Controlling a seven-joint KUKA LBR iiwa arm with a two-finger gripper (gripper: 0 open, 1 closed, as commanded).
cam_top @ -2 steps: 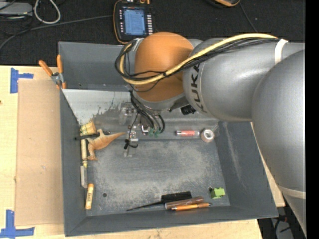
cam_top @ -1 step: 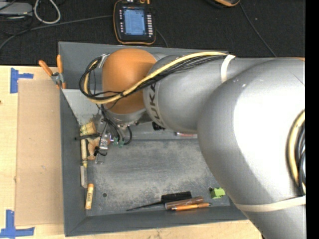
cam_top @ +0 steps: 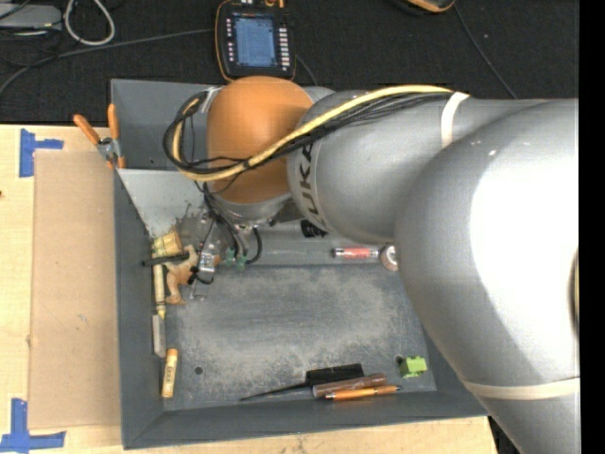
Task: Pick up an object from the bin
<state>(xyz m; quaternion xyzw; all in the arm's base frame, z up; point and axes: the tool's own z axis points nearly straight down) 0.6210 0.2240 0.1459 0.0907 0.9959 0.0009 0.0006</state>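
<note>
Pens lie along the near wall, a black pen (cam_top: pixel 336 374) and an orange pencil (cam_top: pixel 364 393), slim and straight; a small green block (cam_top: pixel 412 366) sits just right of them; a cork-coloured cylinder (cam_top: pixel 169 372) lies by the left wall of the scuffed grey bin (cam_top: pixel 284 320); farther along that wall the gripper (cam_top: pixel 201 261) hangs over a heap of tan pieces (cam_top: pixel 170 253), and I cannot tell whether its claw is wide or narrow; a clear reddish tube (cam_top: pixel 354 253) lies beyond, beside the bulky arm.

Item 1: small tan knobbly piece (cam_top: pixel 168 246), resting on the floor of the grey metal bin (cam_top: pixel 284 320), close against the bin's left wall, toward its far half. Item 2: tan elongated piece (cam_top: pixel 174 280), just nearer along the same wall, lying tilted. Exact shapes cannot be resolved.
</note>
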